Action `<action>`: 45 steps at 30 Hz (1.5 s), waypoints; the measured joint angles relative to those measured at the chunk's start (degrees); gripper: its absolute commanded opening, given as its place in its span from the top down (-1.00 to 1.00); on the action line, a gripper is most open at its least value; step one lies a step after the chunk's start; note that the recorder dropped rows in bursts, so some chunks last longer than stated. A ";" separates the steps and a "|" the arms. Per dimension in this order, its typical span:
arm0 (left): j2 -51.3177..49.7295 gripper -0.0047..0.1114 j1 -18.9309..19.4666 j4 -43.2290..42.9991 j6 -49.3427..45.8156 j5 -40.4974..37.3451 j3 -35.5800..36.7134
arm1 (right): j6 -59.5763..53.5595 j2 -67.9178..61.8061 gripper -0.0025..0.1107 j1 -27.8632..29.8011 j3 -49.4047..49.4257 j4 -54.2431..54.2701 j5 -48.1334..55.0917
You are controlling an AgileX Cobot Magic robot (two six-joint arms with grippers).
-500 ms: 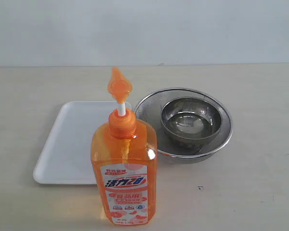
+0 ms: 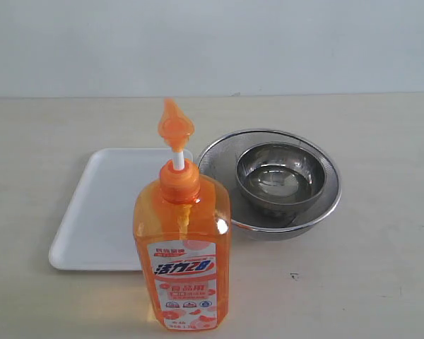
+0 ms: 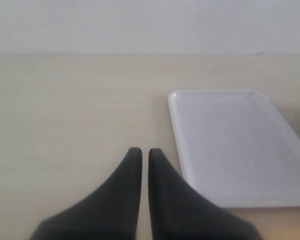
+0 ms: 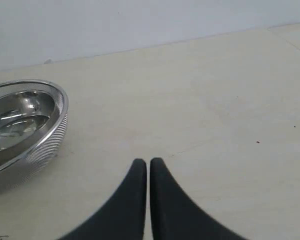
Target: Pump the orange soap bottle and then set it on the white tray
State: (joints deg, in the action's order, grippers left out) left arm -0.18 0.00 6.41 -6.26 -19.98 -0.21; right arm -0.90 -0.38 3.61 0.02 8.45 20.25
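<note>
Exterior shot: one orange soap bottle [image 2: 182, 261] stands upright on the table [image 2: 381, 275], in front of the one white tray [image 2: 102, 212], not on it. Two steel bowls sit right of the tray, the small bowl [image 2: 279, 180] nested in the big bowl [image 2: 326, 205]. Left wrist cam: left gripper [image 3: 141, 152] pinched shut, empty, beside the tray. Right wrist cam: right gripper [image 4: 148, 162] also shut and empty, near the bowls.

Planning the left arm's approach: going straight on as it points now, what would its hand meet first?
Likely nothing, as far as the wrist view shows: the shut left hand points over bare beige tabletop; the flat white rectangular tray lies off to one side.
</note>
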 measured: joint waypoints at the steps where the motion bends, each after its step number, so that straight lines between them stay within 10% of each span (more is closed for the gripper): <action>1: 0.00 0.84 0.00 0.00 0.00 0.00 0.00 | 0.00 0.00 0.96 -0.58 0.00 0.00 0.00; 32: 0.00 0.84 0.00 0.00 0.00 0.00 0.00 | -1.64 0.00 0.96 -1.80 -0.40 2.04 0.33; 45: 0.00 0.84 0.00 0.00 0.00 0.00 0.00 | -1.41 0.38 0.96 -1.88 -27.49 8.97 0.71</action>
State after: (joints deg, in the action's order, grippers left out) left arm -0.18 0.00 6.41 -6.26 -19.98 -0.21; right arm -2.31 0.00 1.72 -27.47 17.42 20.96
